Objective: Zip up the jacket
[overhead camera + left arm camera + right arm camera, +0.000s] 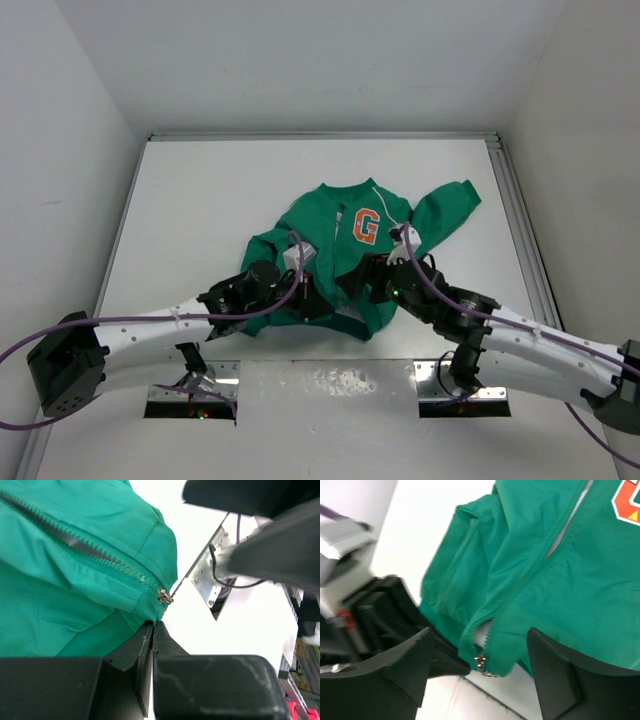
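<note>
Lying front-up near the middle of the bench [200, 190], the jacket [335, 235] looks light, thin and floppy. Soft cloth like this will likely wrinkle and slide on the smooth top rather than resist a pull. Above the slider [480, 662], the zip teeth [100, 555] part in a narrow slit that shows pale lining. Slider sits at the very bottom, just above the ribbed hem [95, 637]. It is small, metal and probably slippery. Its tab is the place to take hold, with the hem corner pinned so the cloth stays taut.

Left claw [152, 630] closed tight, tips together right at the hem corner below the slider. Right claw [480, 635] wide open, holding nothing, its fingers [555, 670] either side of the slider.

Hard to make out:
- Cannot tell whether a fold of ribbing sits between the left tips.
- Slider tab is too small to read how it lies.
- From overhead, claws and arms cover part of the lower front, so the slider is hard to see there.
- Collar and zip top are cut off in both wrist views.
- One sleeve [450, 205] spreads far right; the other sleeve [262, 245] is bunched beside the left arm.
</note>
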